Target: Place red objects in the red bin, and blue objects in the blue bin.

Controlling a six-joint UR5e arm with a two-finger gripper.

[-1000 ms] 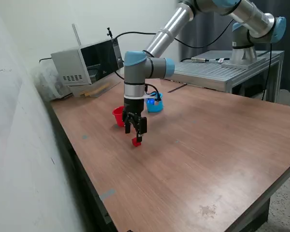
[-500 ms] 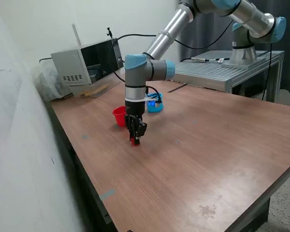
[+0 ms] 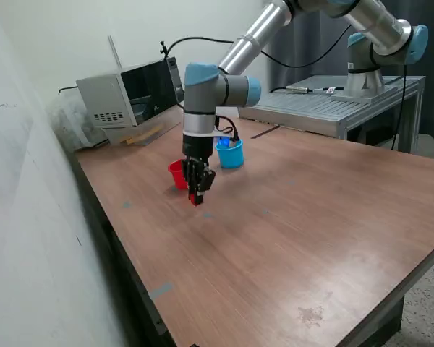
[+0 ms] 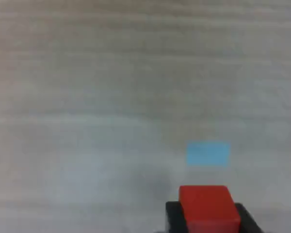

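The end effector (image 3: 195, 194) is pinched on a small red cube (image 3: 195, 199), which hangs clear of the wooden table (image 3: 311, 238); in the wrist view the same red cube (image 4: 208, 208) sits clamped between the two dark fingers (image 4: 173, 218), with bare wood grain and a small light blue mark (image 4: 208, 153) on the table surface below it. In the exterior view the cube is carried just beside the red cup (image 3: 177, 174), on the side nearer the camera and slightly toward the exterior view's right, not yet over the cup's opening. The light blue cup (image 3: 230, 154) stands a little farther back, toward the exterior view's right, partly behind the arm (image 3: 200, 108); something darker blue shows at its rim, which is a part on the robot's wrist. No other loose cube is visible on the table in either view, and what the red cup holds cannot be seen from here. Judged from this, the sorting seems close to its end: this red cube is grasped and lifted, and what remains for it is to be moved over the red cup and released.
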